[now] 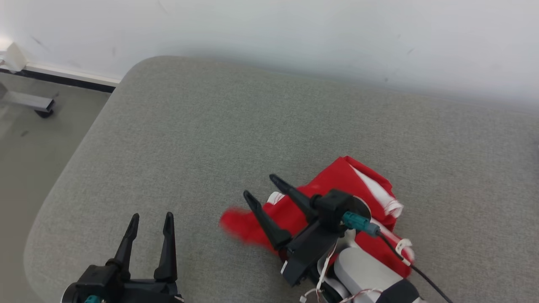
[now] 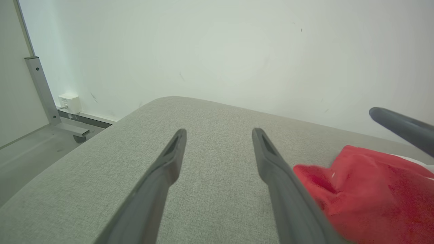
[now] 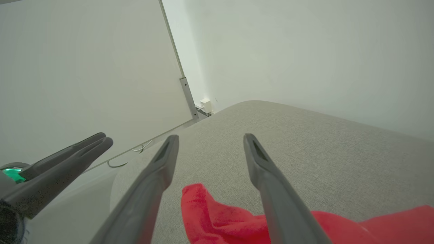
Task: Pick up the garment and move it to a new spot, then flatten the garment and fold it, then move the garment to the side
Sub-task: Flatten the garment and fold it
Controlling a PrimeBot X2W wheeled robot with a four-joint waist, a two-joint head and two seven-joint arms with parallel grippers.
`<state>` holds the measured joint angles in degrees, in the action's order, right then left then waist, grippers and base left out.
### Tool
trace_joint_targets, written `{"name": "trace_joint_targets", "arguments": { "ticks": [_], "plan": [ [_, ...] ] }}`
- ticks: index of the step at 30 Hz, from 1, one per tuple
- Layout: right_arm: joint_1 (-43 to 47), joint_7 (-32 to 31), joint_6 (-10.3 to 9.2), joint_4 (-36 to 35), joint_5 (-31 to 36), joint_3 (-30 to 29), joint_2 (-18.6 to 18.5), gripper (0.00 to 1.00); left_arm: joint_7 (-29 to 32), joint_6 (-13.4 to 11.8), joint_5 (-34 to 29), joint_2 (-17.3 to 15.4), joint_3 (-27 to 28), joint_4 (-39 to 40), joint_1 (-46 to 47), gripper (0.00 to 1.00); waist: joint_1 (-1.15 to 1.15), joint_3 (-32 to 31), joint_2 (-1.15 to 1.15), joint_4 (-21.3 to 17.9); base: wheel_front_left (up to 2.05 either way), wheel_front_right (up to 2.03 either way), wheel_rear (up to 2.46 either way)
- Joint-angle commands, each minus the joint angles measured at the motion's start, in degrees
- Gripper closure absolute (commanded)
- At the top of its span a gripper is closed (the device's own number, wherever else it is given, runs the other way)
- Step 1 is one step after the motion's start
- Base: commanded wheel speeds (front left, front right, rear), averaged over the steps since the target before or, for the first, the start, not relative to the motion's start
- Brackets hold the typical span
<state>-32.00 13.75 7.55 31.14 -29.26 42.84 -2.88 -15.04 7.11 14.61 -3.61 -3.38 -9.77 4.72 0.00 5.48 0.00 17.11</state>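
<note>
Lying crumpled on the grey cushion [image 1: 202,126], the red garment [image 1: 337,181] sits in the cushion's near right part in the head view. Its long axis runs roughly left to right across that view. A blurred red tip points left, and a folded peak points away toward the white wall [image 1: 294,33]. White trim [image 1: 387,204] shows along its right edge, rolled at the corner. Its near side is hidden under the pale forearm [image 1: 362,269].

The right gripper [image 1: 260,185] hangs over the garment's left part, fingers pointing up and left in the head view. Its fingers are spread wide and grip nothing. In the right wrist view the red cloth lies below and between them, not pinched.

The left gripper [image 1: 152,214] is at the lower left, well apart from the garment, over bare cushion. Its fingers are also spread wide and empty. In the left wrist view the garment lies just beside its right finger.

Beyond the cushion's left edge is grey floor [image 1: 25,139], with a metal frame foot [image 1: 33,103] by the wall.
</note>
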Motion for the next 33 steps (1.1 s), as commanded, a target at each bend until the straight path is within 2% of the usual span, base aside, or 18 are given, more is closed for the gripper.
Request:
{"name": "trace_joint_targets", "arguments": {
  "ticks": [1, 6, 12, 21, 27, 33],
  "plan": [
    [-0.82, 0.54, -0.11, 0.38, -0.41, -0.33, -0.01, 0.0, -0.18, 0.11, 0.04, 0.15, 0.37, -0.03, 0.07, 0.0, 0.0, -0.4, 0.0, -0.63, 0.0, 0.0, 0.0],
    [-2.06, 1.36, -0.11, 0.24, 0.97, -3.83, -0.01, 0.0, -0.18, 0.1, -0.51, 0.25, 1.1, 0.04, -1.05, 0.0, 0.0, -1.75, 0.0, -2.72, 0.0, 0.0, 0.0],
    [0.77, 1.37, -0.11, -2.17, 7.45, -13.74, -0.01, 0.0, -0.18, 0.14, -1.2, 0.0, 1.79, 0.79, -2.29, 0.0, 0.0, -3.22, 0.0, -5.91, 0.0, 0.0, 0.0],
    [11.65, 1.37, -0.11, -10.05, 14.47, -27.37, -3.02, 0.0, -0.18, -0.29, -1.61, -0.77, 3.28, 1.8, -4.22, 0.0, 0.0, -4.65, 0.0, -10.62, 0.0, 0.0, 0.0],
    [20.86, 0.97, -0.11, -15.05, 15.59, -32.99, -3.73, 0.0, -0.18, -0.42, -1.81, -1.13, 3.82, 2.51, -5.53, 0.0, 0.0, -5.34, 0.0, -12.42, 0.0, 0.0, 0.0],
    [28.39, 0.41, -0.11, -18.99, 15.85, -37.47, -2.76, 0.0, -0.18, -0.39, -1.76, -1.6, 3.91, 2.72, -5.97, 0.0, 0.0, -5.75, 0.0, -12.93, 0.0, 0.0, 0.0]
  ]
}}
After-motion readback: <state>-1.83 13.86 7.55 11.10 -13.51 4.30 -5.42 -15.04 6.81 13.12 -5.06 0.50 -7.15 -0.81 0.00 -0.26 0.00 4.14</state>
